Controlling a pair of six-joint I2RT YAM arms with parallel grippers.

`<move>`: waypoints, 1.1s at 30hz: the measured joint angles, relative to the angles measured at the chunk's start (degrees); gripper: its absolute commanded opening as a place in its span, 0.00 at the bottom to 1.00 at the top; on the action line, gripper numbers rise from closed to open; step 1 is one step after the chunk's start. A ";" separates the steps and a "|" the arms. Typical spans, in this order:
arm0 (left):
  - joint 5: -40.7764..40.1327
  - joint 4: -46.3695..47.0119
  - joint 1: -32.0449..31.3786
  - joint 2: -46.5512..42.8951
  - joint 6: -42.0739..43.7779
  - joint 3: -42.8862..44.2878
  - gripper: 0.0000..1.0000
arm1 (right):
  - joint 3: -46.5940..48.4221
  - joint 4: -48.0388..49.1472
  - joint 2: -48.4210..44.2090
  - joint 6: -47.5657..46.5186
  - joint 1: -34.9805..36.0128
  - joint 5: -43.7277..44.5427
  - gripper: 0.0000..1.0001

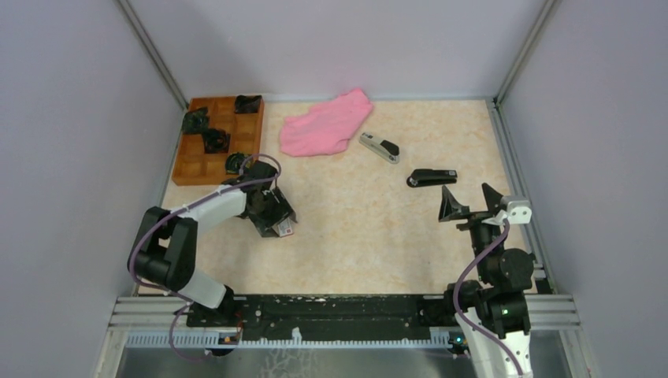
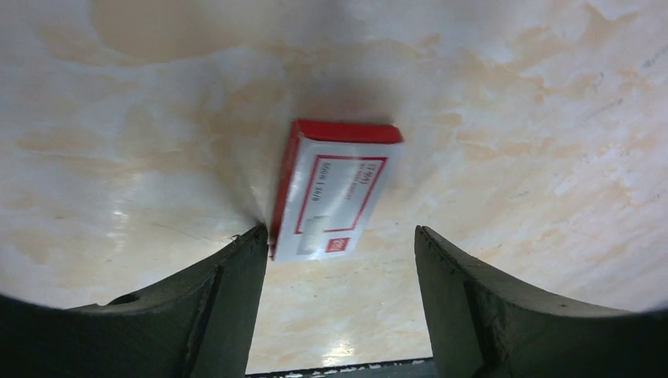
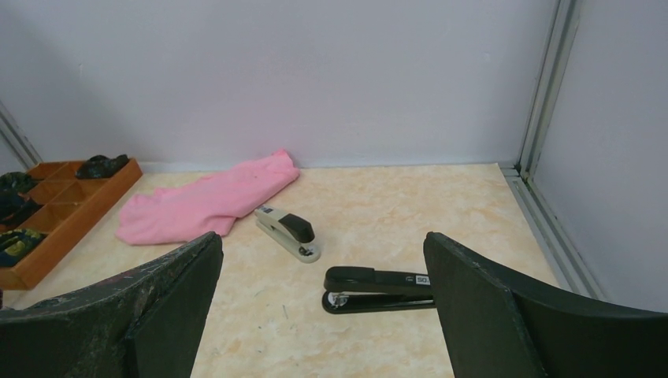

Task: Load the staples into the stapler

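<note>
A black stapler [image 1: 432,177] lies closed on the table at the right; it also shows in the right wrist view [image 3: 378,290]. A beige stapler with a black top [image 1: 379,147] lies farther back, seen also in the right wrist view [image 3: 287,232]. My left gripper [image 1: 272,216] is open, pointing down at a small red-and-white box [image 2: 335,189] lying flat on the table. The box's near corner touches my left finger [image 2: 236,291]. No silvery block of staples shows. My right gripper [image 1: 473,203] is open and empty, held above the table just short of the black stapler [image 3: 321,240].
A pink cloth [image 1: 327,122] lies crumpled at the back middle. A wooden compartment tray [image 1: 189,169] with dark items stands at the back left. Grey walls with metal rails close in the table on three sides.
</note>
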 measured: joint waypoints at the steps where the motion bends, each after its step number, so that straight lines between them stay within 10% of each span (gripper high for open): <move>1: 0.59 0.70 -0.37 -0.15 -0.07 -0.31 0.75 | 0.00 -0.02 0.02 0.00 0.00 -0.07 0.99; 24: 7.43 22.93 -7.91 3.93 -1.62 0.02 0.84 | 0.90 -0.11 9.33 2.56 0.00 -11.56 0.99; 33: 4.31 27.19 -6.38 -6.93 3.63 -5.35 0.85 | 6.32 0.48 22.27 3.56 0.00 -26.29 0.99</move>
